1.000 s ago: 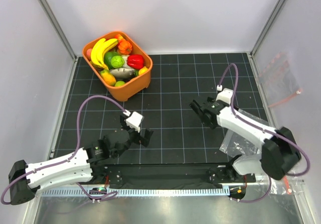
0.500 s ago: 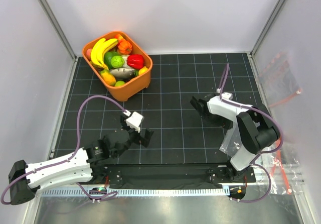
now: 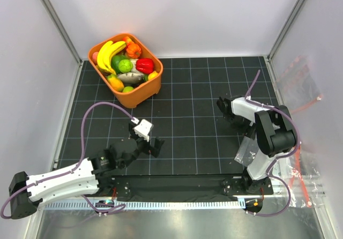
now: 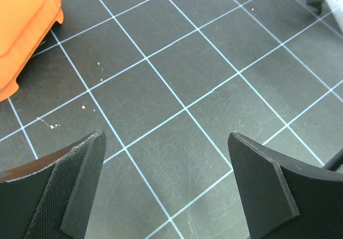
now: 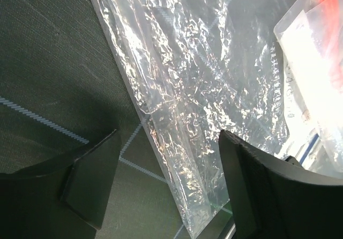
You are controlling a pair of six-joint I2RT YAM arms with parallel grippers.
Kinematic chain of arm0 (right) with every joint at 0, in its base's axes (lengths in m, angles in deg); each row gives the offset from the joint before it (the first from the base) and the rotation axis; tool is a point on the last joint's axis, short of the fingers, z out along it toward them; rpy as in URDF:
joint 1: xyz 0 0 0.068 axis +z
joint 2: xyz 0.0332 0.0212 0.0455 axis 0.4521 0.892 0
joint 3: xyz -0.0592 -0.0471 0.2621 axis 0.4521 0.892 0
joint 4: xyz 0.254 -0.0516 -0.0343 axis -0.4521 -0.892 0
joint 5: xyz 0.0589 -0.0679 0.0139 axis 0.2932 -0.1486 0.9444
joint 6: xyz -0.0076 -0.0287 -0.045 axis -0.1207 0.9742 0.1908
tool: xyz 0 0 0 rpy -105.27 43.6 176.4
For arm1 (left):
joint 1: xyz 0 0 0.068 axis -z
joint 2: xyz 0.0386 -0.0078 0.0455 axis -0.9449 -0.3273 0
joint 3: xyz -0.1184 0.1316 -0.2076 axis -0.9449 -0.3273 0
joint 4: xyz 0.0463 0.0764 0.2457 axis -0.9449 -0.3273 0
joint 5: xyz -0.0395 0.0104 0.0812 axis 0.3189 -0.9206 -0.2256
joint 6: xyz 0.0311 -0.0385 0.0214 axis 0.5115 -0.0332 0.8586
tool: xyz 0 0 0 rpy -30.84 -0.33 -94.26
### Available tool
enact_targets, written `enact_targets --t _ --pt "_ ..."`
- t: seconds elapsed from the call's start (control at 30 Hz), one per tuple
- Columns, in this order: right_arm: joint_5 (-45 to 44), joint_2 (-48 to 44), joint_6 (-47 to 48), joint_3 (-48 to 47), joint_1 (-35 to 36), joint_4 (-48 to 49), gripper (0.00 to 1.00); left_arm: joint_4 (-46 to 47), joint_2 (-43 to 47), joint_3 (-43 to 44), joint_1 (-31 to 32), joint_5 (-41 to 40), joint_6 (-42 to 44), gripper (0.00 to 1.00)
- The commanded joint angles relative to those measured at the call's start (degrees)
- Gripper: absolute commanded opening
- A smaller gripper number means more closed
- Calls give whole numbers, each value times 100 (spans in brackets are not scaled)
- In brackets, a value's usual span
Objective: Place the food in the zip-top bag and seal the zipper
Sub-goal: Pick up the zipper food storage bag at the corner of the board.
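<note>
The food, glossy toy bananas, a lime, a red pepper and orange pieces, lies heaped in an orange tub at the back left. The zip-top bag lies flat at the near right, partly under my right arm, with its red-orange zipper near the right edge. In the right wrist view the crinkly clear bag covers the middle and right, and my right gripper is open just above its near corner. My right gripper sits folded back over the mat. My left gripper is open and empty over bare mat.
The tub's corner shows at the upper left of the left wrist view. A second whitish plastic piece lies beside the bag. A metal rail runs along the near edge. Walls close in left, back and right.
My right gripper came down and shifted slightly right, turning toward the bag. My left arm stayed put.
</note>
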Motion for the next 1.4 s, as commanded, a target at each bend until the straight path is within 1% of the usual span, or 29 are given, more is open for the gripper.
enact_targets --t 0.0,0.07,0.27,0.37,0.4,0.47,0.5,0.63,0.73,0.83,0.87,0.97,1.0,1.1,1.13,1.17,1.2,1.23,1.33,1.37 --pt "236 386 -81 -100 -96 -174 79 215 156 161 4 70 -59 100" --pt "201 439 -230 -109 -105 -314 74 215 235 161 13 79 -67 100" --pt "121 457 -468 -92 -210 -613 71 145 490 152 13 123 -111 100" --pt "8 431 -371 40 -316 -640 64 110 552 143 13 184 -129 100" --pt "-28 422 -362 58 -368 -649 54 110 578 143 13 202 -146 100" --pt "42 396 -257 67 -378 -588 23 110 604 143 4 246 -147 100" --pt "-10 378 -379 49 -378 -657 2 110 604 152 13 263 -155 100" --pt "-212 264 -520 -30 -369 -851 1 110 552 161 13 316 -164 100" --pt "-370 45 -442 -144 -211 -939 1 118 499 178 13 299 -164 100" --pt "-580 -244 -275 -337 280 -956 1 118 420 204 13 290 -164 100" --pt "-643 -350 -170 -442 673 -922 1 110 411 213 13 290 -164 100" --pt "-845 -693 190 -653 1299 -720 1 110 359 213 13 237 -155 100" --pt "-819 -790 322 -671 1640 -597 1 110 358 205 13 176 -155 100" --pt "-293 -1352 1147 -593 2055 219 1 110 367 204 13 106 -138 100" --pt "343 -1554 1454 -505 2118 552 1 101 367 178 4 79 -138 100" --pt "663 -2052 1944 -287 2197 1216 1 101 393 178 4 53 -129 100" --pt "1119 -2326 2184 -154 2259 1571 1 101 411 169 13 -8 -129 100" --pt "1985 -2912 2500 152 2268 2297 1 92 455 161 13 -79 -120 100" --pt "2914 -3575 2617 374 2268 2962 1 101 543 99 13 -158 -111 100" --pt "3499 -3742 2669 296 2268 3146 1 92 569 90 13 -193 -111 100"
